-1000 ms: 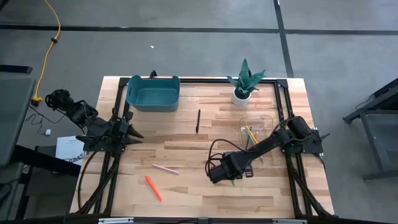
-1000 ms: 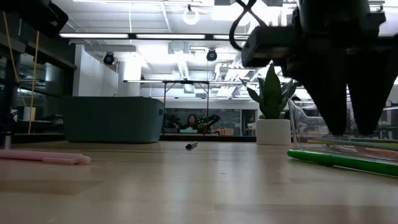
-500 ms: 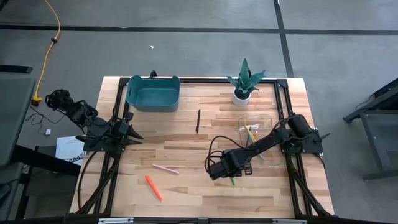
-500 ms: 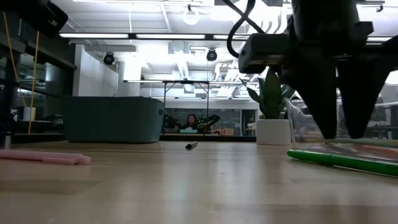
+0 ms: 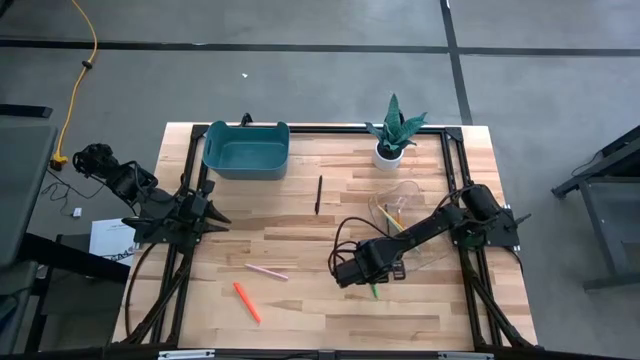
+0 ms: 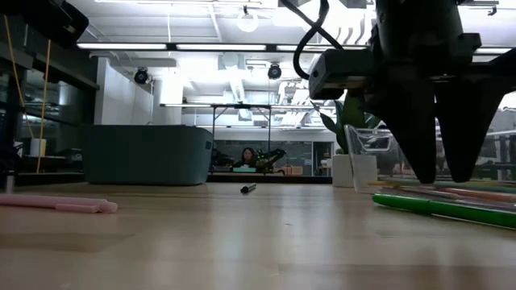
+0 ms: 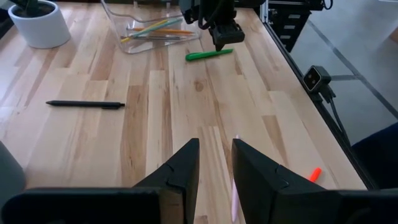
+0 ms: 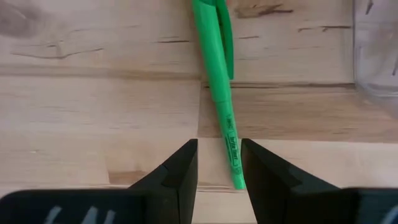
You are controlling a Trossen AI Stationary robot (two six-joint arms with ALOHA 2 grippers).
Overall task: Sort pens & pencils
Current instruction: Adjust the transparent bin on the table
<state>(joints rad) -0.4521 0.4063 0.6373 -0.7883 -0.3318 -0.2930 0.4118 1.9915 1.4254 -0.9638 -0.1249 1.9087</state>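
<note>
Green pen (image 8: 219, 81) is left flat on the table beside the clear tray (image 5: 425, 200); the right gripper (image 8: 219, 163) is poised above it, jaws parted, empty, so it can be grasped.

1. The right gripper (image 5: 372, 283) hangs just above the green pen (image 5: 375, 290), fingers a narrow gap apart; bare wood lies on both sides of the pen.
2. Just beside the pen toward the right arm's base stands the clear bin (image 5: 412, 215), its wall blocking that side.
3. The plant (image 5: 392, 133) stands near the bin at the far edge.
4. The teal tub (image 5: 246, 149) takes the far left corner.
5. The middle is open wood, with only the black pen (image 5: 319, 194), pink pen (image 5: 266, 271) and red pen (image 5: 246, 302) lying flat, well apart.
6. The left gripper (image 5: 213, 214) waits at the left edge.
</note>
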